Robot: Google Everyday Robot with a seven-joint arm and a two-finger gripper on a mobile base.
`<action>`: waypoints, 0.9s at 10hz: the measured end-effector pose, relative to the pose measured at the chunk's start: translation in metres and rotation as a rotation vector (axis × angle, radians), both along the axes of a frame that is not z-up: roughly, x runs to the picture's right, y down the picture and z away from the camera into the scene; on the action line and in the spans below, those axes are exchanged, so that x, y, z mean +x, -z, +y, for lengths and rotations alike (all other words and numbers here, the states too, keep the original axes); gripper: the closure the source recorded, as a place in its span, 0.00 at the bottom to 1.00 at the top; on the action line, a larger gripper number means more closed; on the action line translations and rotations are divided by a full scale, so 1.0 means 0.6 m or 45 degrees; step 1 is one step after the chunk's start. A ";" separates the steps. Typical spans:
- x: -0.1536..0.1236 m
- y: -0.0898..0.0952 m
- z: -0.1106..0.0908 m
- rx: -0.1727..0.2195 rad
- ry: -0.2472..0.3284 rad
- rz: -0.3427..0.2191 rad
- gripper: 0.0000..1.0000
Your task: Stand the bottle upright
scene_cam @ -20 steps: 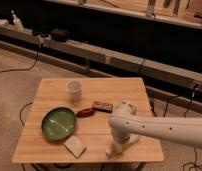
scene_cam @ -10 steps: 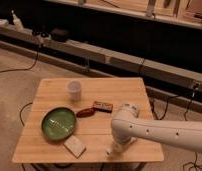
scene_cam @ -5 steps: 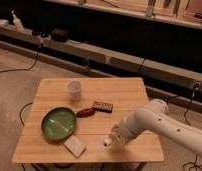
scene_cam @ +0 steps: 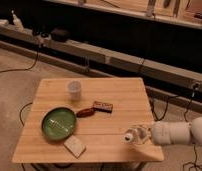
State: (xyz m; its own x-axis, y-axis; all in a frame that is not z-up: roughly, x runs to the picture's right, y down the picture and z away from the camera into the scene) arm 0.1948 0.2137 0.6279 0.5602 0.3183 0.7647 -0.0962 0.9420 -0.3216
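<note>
The small white bottle point(scene_cam: 131, 135) is near the table's front right corner. It lies roughly level, with its round end pointing left. My gripper point(scene_cam: 140, 135) comes in from the right on a pale, thick arm point(scene_cam: 176, 132) and is shut on the bottle's right part. The fingers hide much of the bottle's body. The bottle hangs well clear of the wood.
On the wooden table point(scene_cam: 119, 90) stand a translucent cup point(scene_cam: 74, 89) at the back left and a green plate point(scene_cam: 59, 123) at the front left. A pale flat block point(scene_cam: 74, 146), a red-brown item point(scene_cam: 85, 112) and a dark bar point(scene_cam: 102, 106) also lie there. Cables trail over the floor.
The arm has pulled back to the right and up. The bottle still shows at the gripper's tip and hangs further right.
</note>
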 end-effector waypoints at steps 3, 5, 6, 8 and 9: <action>0.058 0.025 0.027 -0.034 -0.150 -0.178 0.65; 0.080 0.020 0.040 -0.060 -0.194 -0.243 0.65; 0.090 0.012 0.048 -0.078 -0.217 -0.268 0.65; 0.111 -0.007 0.061 -0.116 -0.287 -0.315 0.65; 0.122 -0.015 0.064 -0.128 -0.324 -0.338 0.65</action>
